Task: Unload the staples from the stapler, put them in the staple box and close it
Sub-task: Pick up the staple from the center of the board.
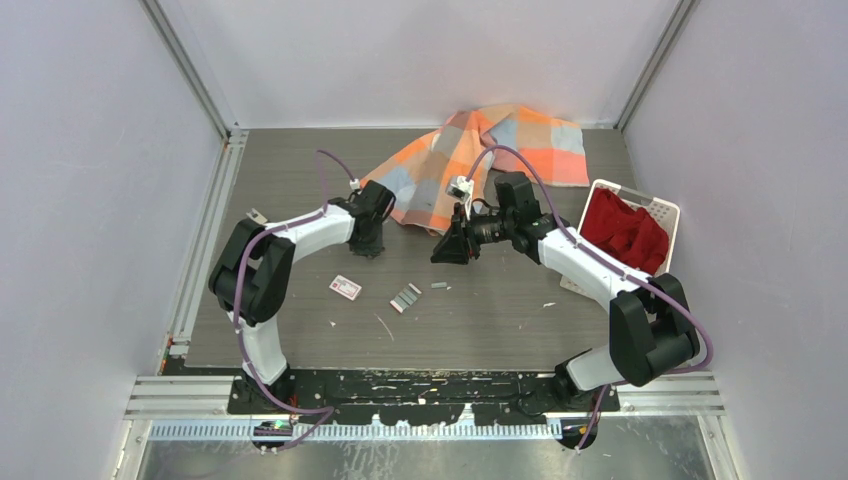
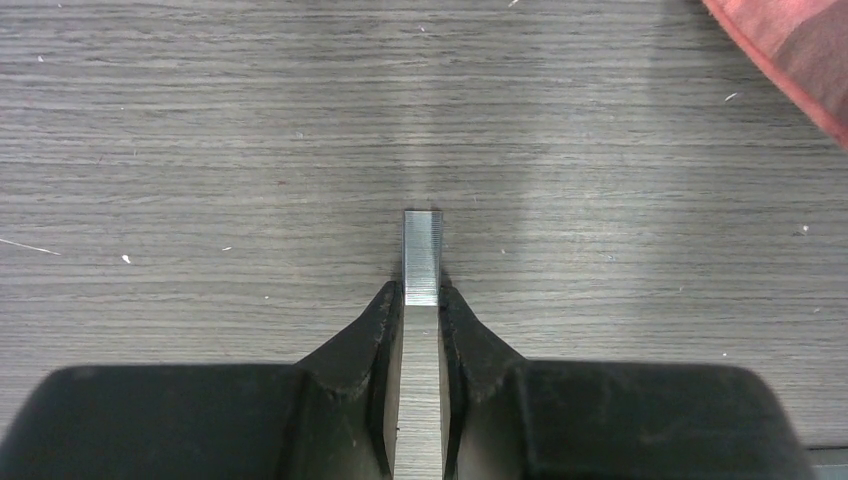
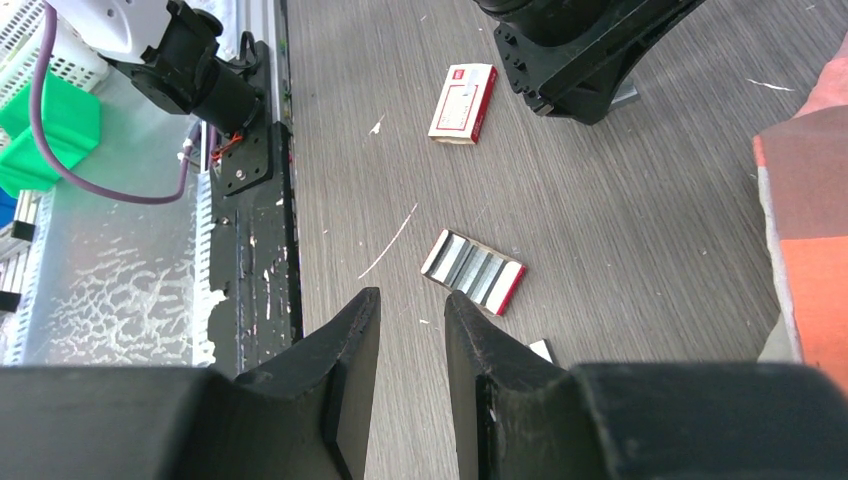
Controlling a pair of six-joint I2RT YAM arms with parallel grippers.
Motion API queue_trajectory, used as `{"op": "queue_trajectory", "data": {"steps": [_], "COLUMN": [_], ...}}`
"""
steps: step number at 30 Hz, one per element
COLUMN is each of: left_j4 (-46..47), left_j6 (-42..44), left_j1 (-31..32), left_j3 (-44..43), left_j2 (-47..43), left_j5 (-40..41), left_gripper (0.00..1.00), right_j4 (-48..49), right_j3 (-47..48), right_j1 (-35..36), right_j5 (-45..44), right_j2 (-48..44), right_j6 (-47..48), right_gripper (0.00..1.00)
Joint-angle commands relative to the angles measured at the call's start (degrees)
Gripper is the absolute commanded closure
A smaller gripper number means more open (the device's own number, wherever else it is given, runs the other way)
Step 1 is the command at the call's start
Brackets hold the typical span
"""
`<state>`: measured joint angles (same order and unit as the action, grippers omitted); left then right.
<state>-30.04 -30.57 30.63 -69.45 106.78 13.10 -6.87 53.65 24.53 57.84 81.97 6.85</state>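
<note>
Grey wood-grain tabletop [image 2: 200, 150] lies under the left gripper [image 2: 421, 297], its jaws pinching a staple strip [image 2: 421, 250]; best lowered flat before release. The right gripper [image 3: 411, 312] jaws stand parted, empty.

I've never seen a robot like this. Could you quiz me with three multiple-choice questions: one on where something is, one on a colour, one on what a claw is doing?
1. Where does the red cloth lie?
A) in the white basket
B) on the bare table
C) in a gripper

2. Which colours does the checked cloth show?
A) green and yellow
B) orange and grey-blue
C) black and white

3. What is the left gripper doing?
A) open and empty
B) holding a pen
C) shut on a strip of staples

Answers:
1. A: the red fabric fills the basket at the right.
2. B: its squares are orange and grey-blue.
3. C: the left wrist view shows both fingers pinching the grey strip.
</note>
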Motion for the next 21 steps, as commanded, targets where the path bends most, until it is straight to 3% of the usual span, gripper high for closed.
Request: {"op": "queue_trajectory", "data": {"steps": [1, 5, 21], "left_j4": [-0.66, 2.08, 11.99], "left_j6": [1.43, 1.53, 0.76], "left_j1": [-0.66, -0.62, -0.68], "left_j3": [1.56, 4.17, 15.55], "left_j2": [0.79, -2.96, -19.22], "left_j5": [-0.96, -1.9, -10.33], "left_gripper": [0.87, 0.91, 0.93], "right_j4": [2.79, 2.74, 3.43], "right_j3": [-0.03, 0.05, -0.47], "right_j1": [-0.17, -0.27, -0.45], "right_j5": [1.32, 1.39, 1.78], "right_j2": [-3.05, -2.96, -2.7], "right_j6": [-0.54, -0.61, -0.85], "right_gripper": [0.64, 0.64, 0.64]}}
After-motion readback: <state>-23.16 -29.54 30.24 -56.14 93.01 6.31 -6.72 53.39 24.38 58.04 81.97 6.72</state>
